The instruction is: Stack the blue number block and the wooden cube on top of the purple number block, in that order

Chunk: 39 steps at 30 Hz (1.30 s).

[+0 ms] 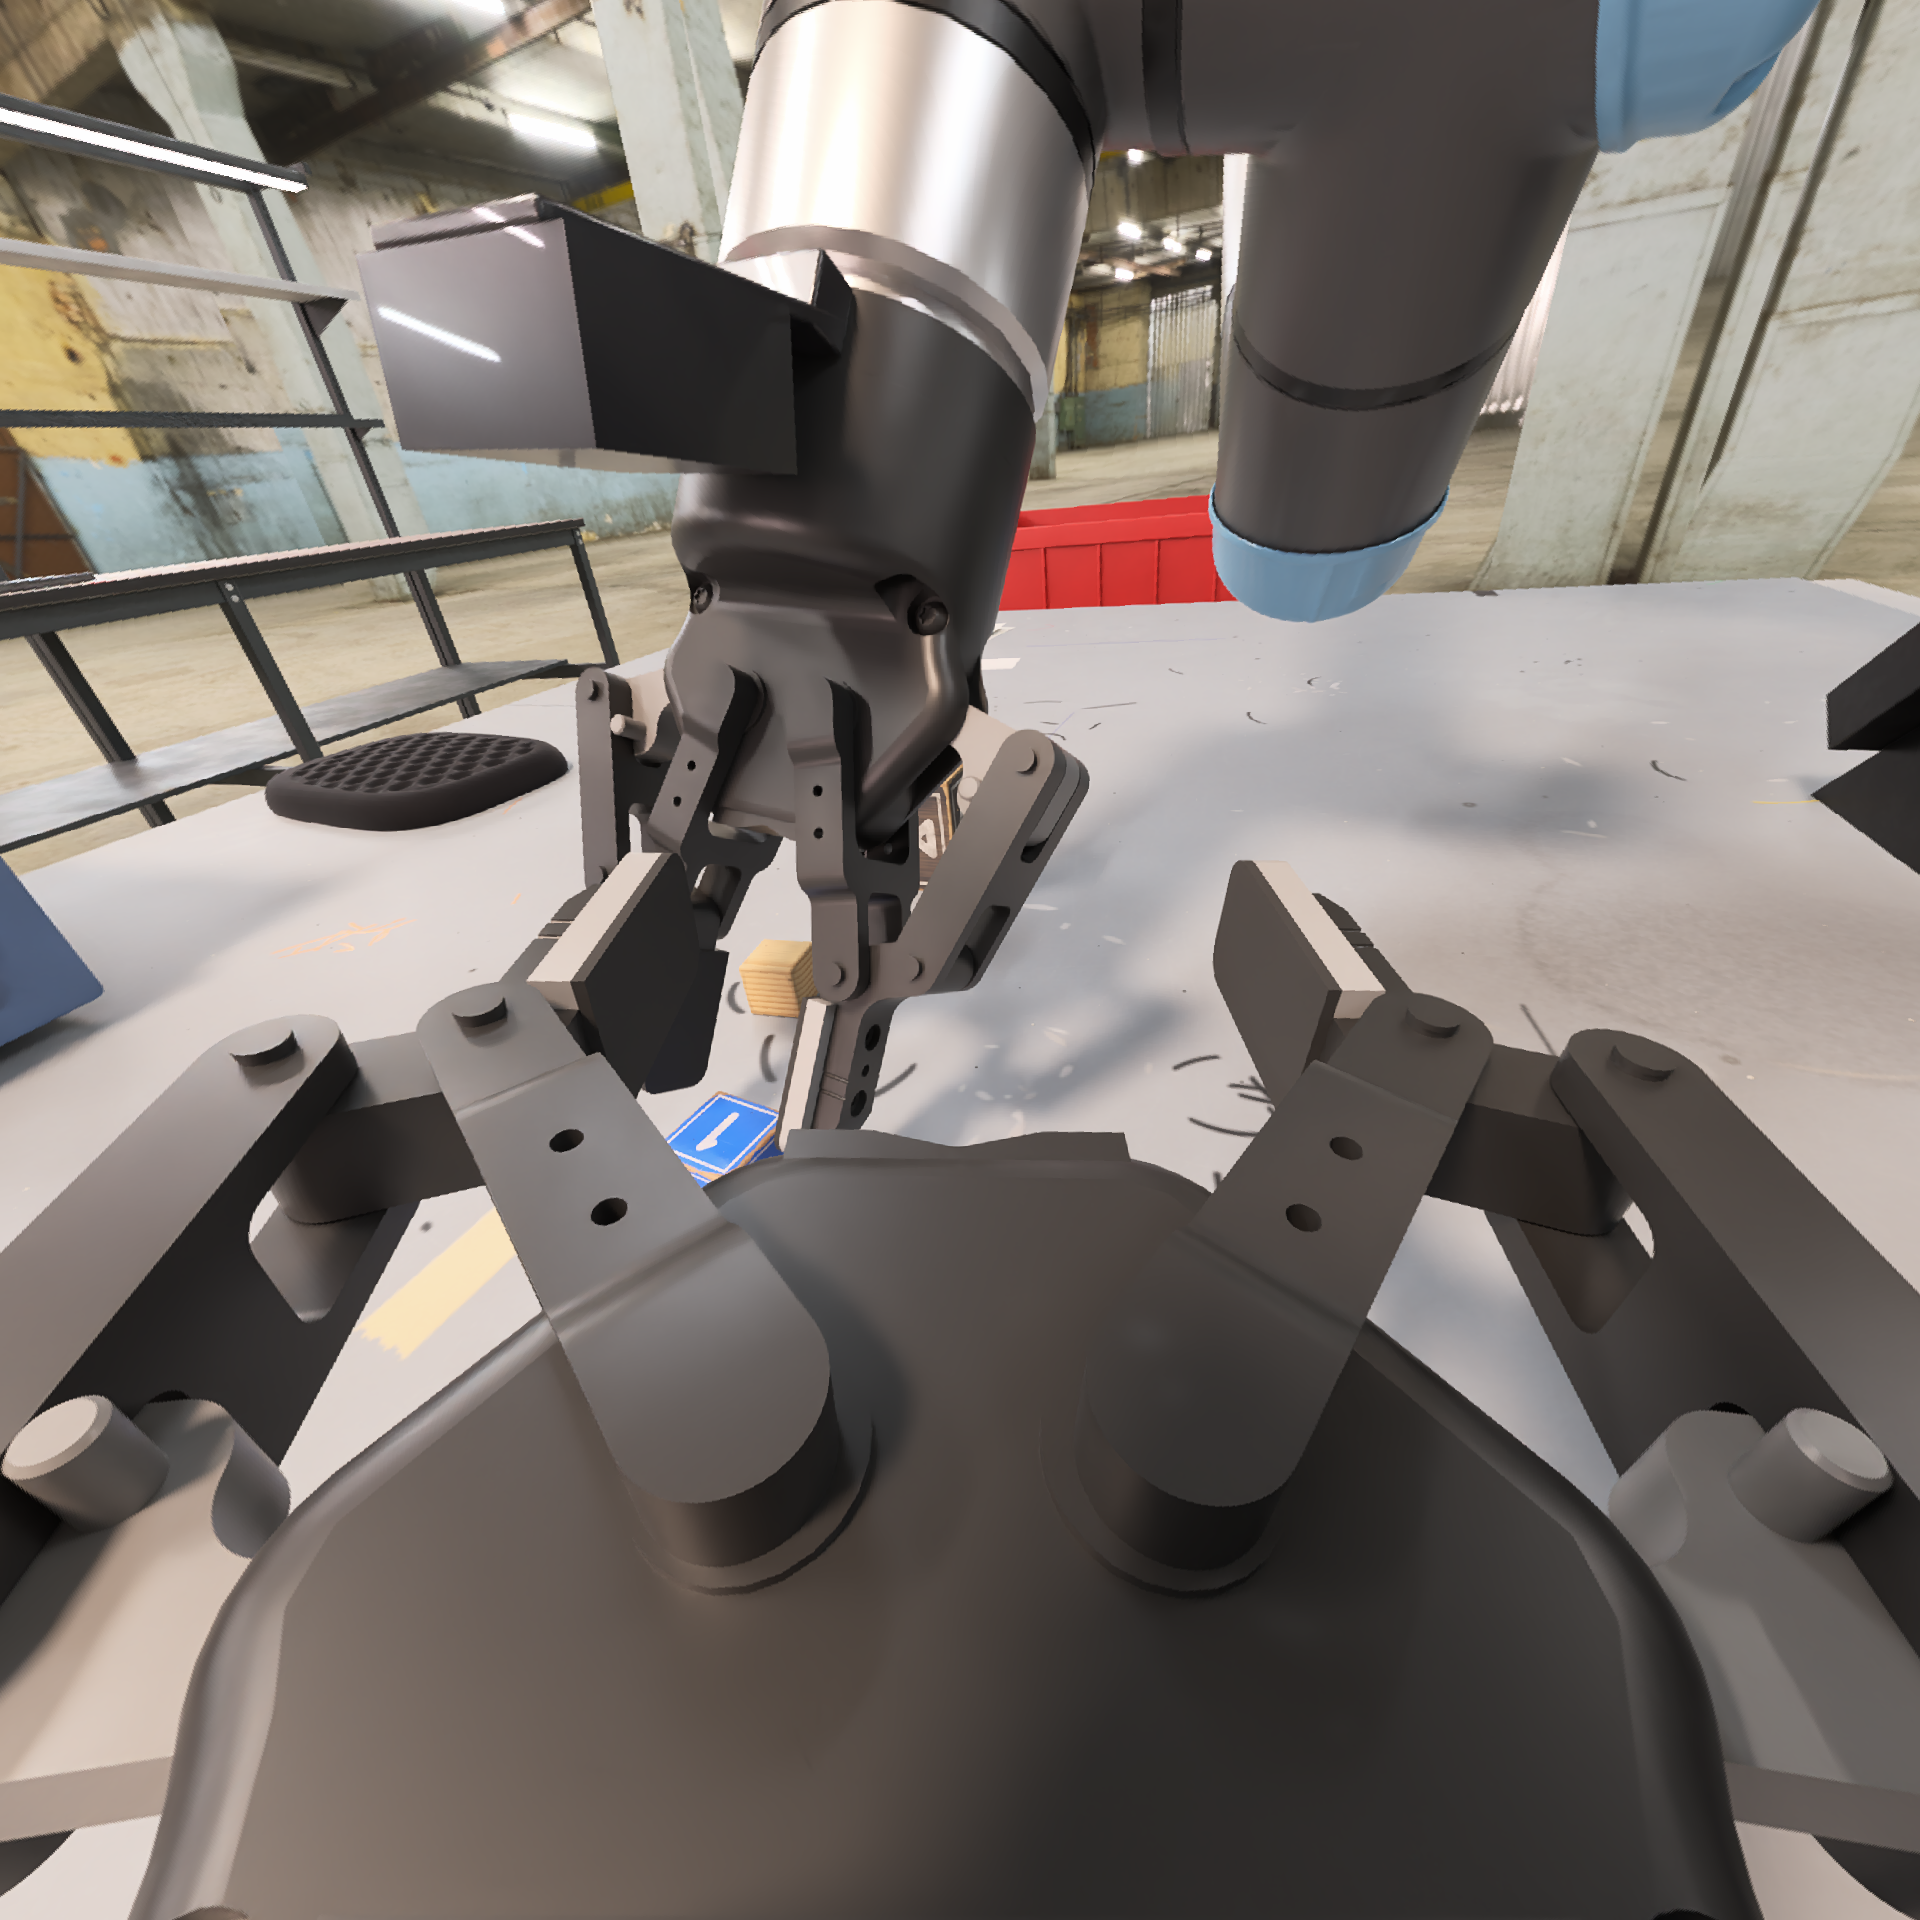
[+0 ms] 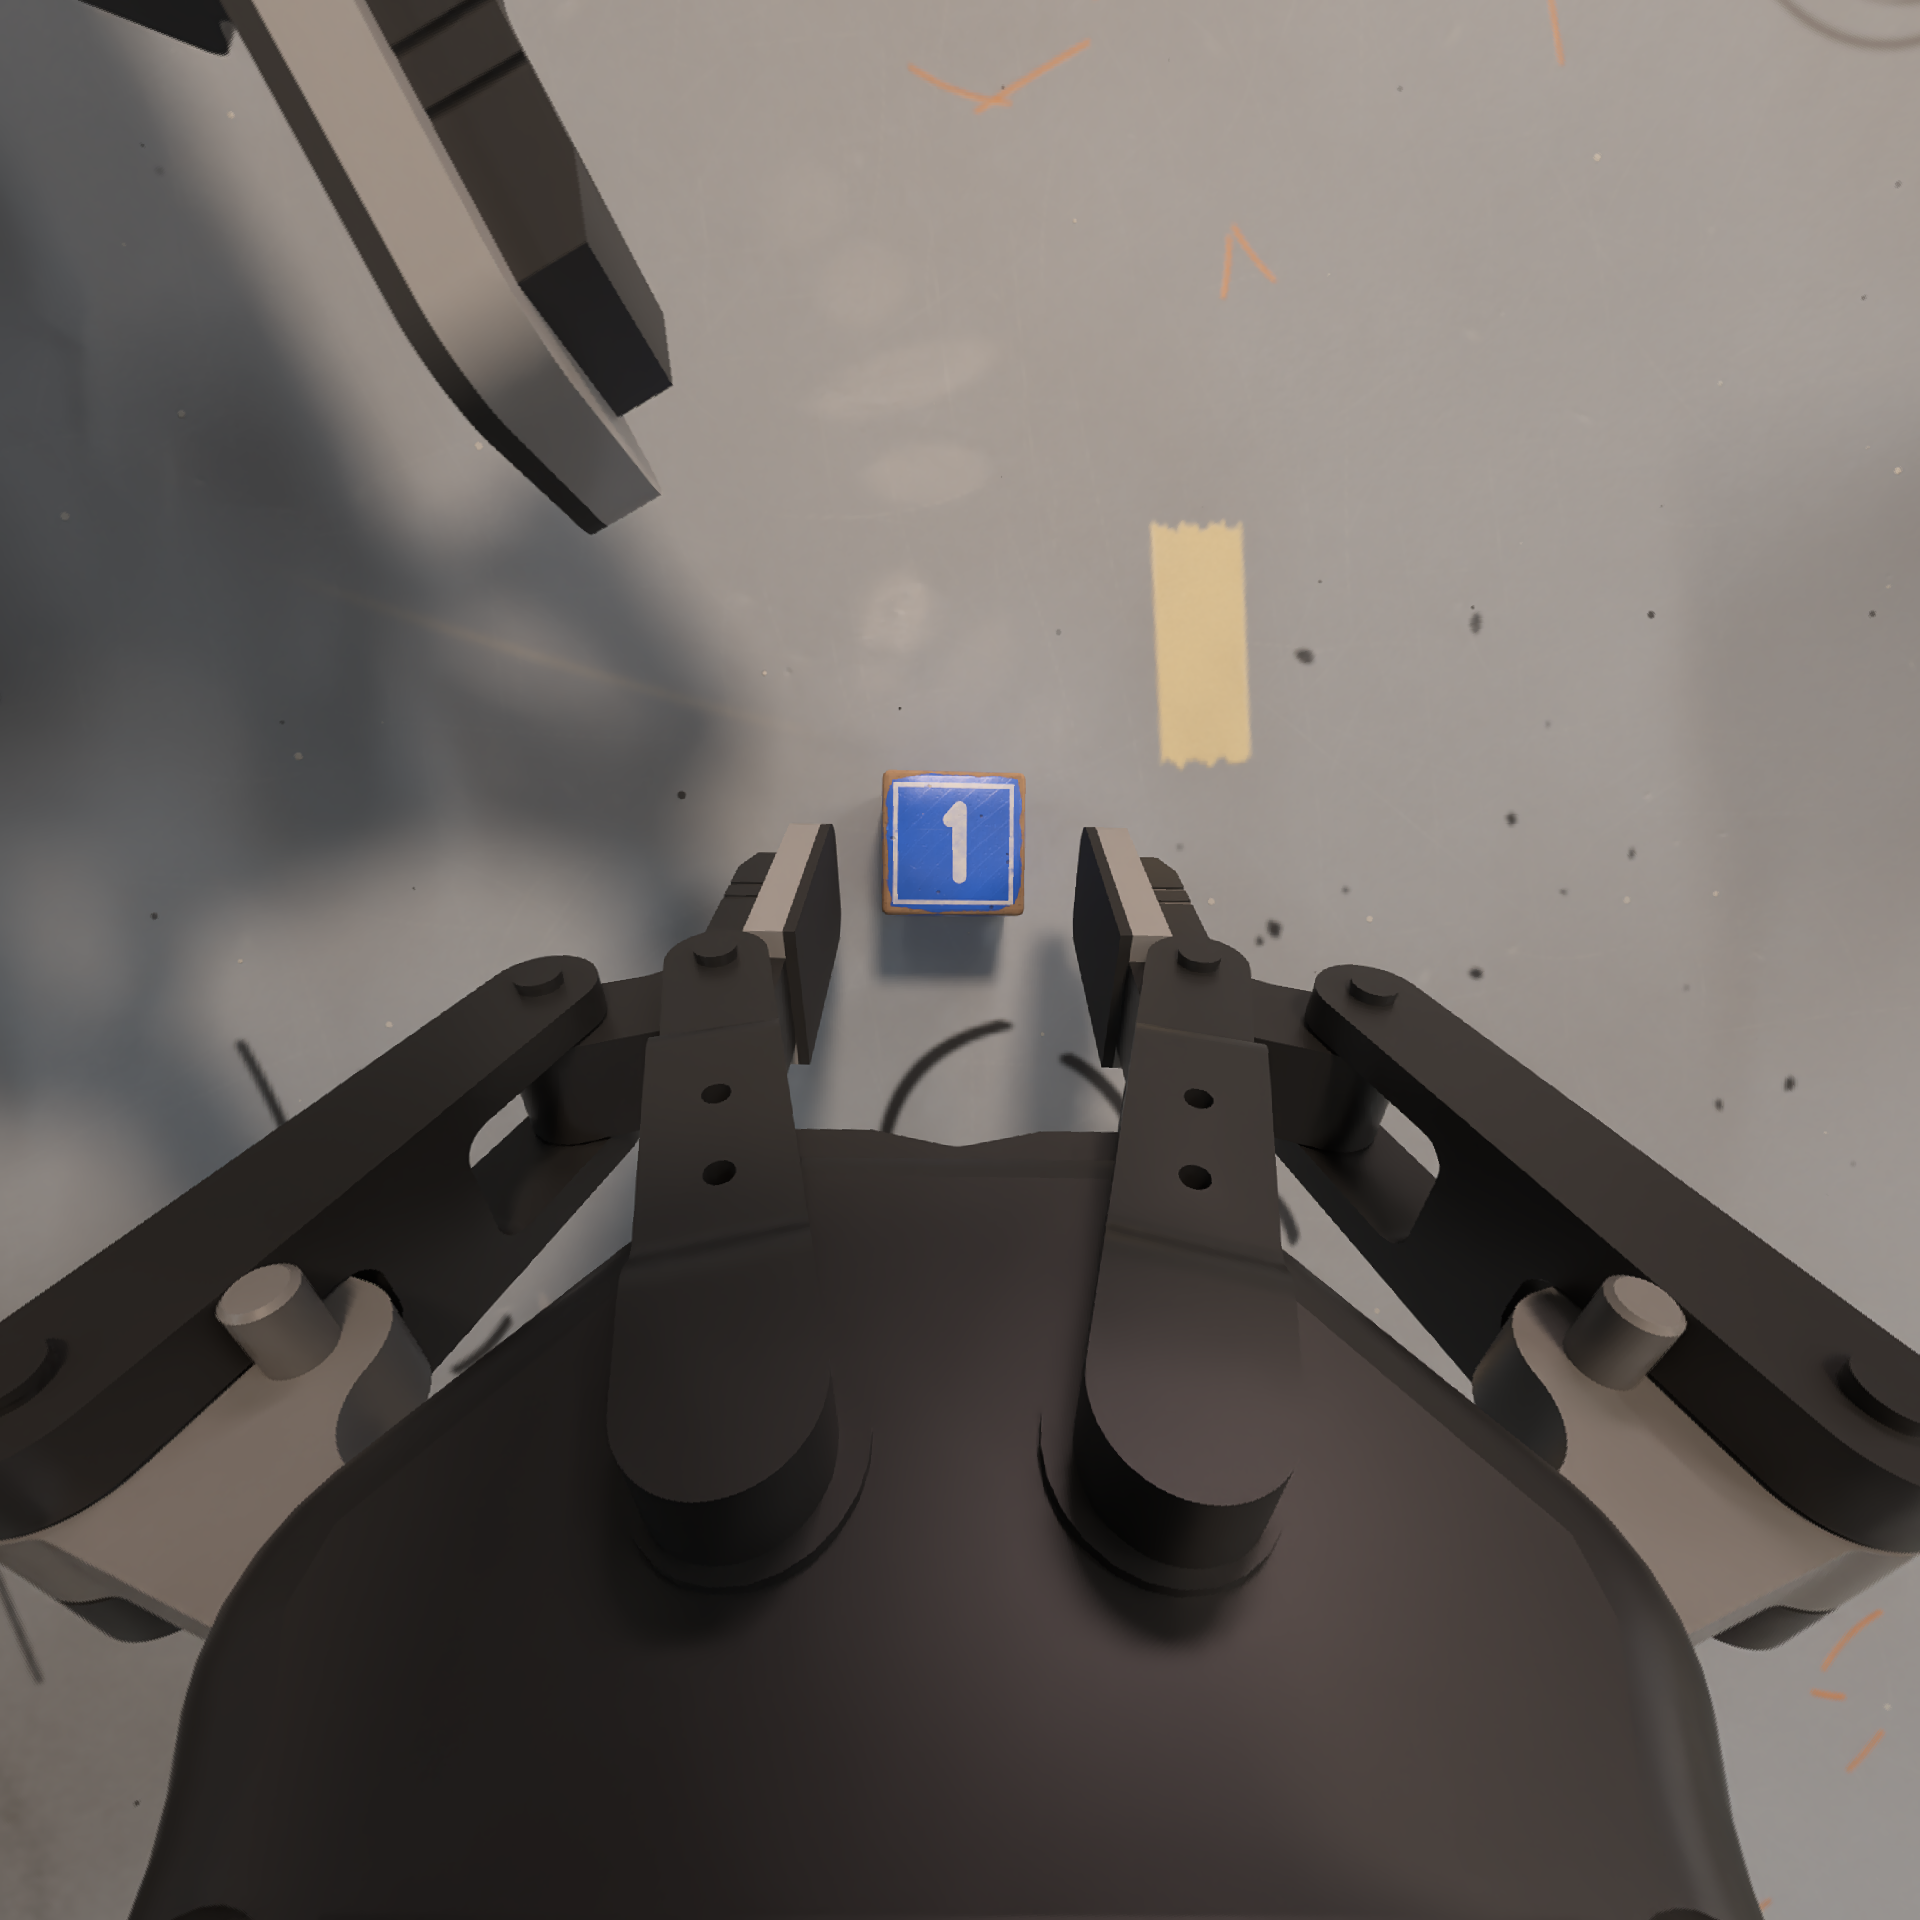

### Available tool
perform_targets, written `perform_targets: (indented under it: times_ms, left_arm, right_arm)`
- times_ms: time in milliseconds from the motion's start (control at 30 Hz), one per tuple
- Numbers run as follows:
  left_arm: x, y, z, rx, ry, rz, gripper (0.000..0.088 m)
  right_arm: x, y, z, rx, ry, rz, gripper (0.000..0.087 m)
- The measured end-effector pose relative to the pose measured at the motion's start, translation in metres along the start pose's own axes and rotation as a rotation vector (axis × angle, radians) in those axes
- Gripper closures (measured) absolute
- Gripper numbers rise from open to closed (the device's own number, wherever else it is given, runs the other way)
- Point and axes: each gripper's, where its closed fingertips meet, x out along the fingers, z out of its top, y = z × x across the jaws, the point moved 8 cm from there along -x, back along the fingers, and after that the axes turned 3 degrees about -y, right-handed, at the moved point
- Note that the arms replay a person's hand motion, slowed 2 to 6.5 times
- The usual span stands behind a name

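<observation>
The blue number block (image 2: pixel 953 844) lies on the grey table, its numbered face up. My right gripper (image 2: pixel 956 883) points straight down over it, open, with one fingertip on each side and a gap to each. In the left wrist view the block (image 1: pixel 722 1138) is partly hidden behind my left gripper's body, under the right gripper (image 1: pixel 743 1101). The wooden cube (image 1: pixel 777 977) sits on the table just beyond. My left gripper (image 1: pixel 961 956) is open and empty, close beside the right one; one of its fingers (image 2: pixel 499 260) shows in the right wrist view. The purple number block is not in view.
A strip of yellow tape (image 2: pixel 1200 644) is stuck to the table near the block. A black perforated pad (image 1: pixel 416 774) lies far left, a red bin (image 1: pixel 1107 556) stands beyond the table, a metal rack (image 1: pixel 312 582) stands left. A blue object (image 1: pixel 31 966) sits at the left edge.
</observation>
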Motion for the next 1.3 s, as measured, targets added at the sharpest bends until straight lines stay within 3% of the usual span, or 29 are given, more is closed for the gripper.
perform_targets:
  times_ms: [233,367,633,1300]
  left_arm:
    - [0.000,0.000,0.000,0.000,-0.002,0.000,0.0023]
    - [0.000,0.000,0.000,0.000,0.000,-0.001,0.0023]
    - [0.000,0.000,0.000,0.002,0.000,-0.003,0.0023]
    - [0.000,0.000,0.000,0.003,-0.003,-0.004,0.0023]
  right_arm:
    - [0.007,0.000,-0.002,0.010,0.000,0.003,0.0500]
    - [0.008,0.001,-0.003,0.001,-0.008,0.008,0.0619]
    - [-0.002,0.000,-0.003,-0.023,-0.005,0.006,0.0617]
    - [-0.112,-0.015,-0.019,-0.139,-0.013,-0.042,0.0617]
